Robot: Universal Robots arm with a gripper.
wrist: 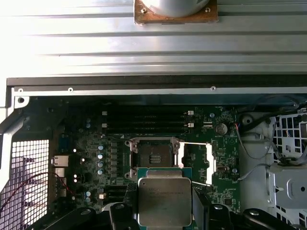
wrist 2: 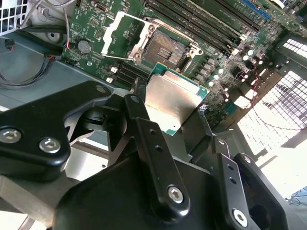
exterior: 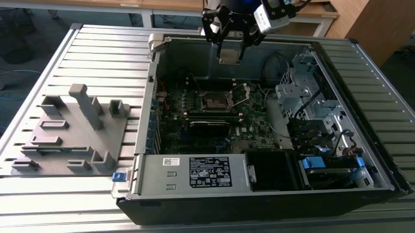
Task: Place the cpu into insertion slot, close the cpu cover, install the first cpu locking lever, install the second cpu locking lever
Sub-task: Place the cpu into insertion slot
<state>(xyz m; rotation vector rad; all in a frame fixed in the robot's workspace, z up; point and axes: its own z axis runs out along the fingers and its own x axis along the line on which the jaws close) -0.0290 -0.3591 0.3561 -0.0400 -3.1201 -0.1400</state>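
While the gripper [exterior: 231, 51] clamps the cpu [wrist: 164, 201] at the exterior view's upper centre, its metal face, print illegible, points upward; the insertion slot [wrist: 153, 155] lies uncovered.

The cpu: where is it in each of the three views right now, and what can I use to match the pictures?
Exterior view: the cpu hangs in the gripper, seen against the case's far wall.
Second wrist view: the cpu is held tilted, silvery face showing, near the socket.
First wrist view: the cpu is close to the camera, beside the socket.
Shared landmark: the empty insertion slot, with the cpu cover open beside it.
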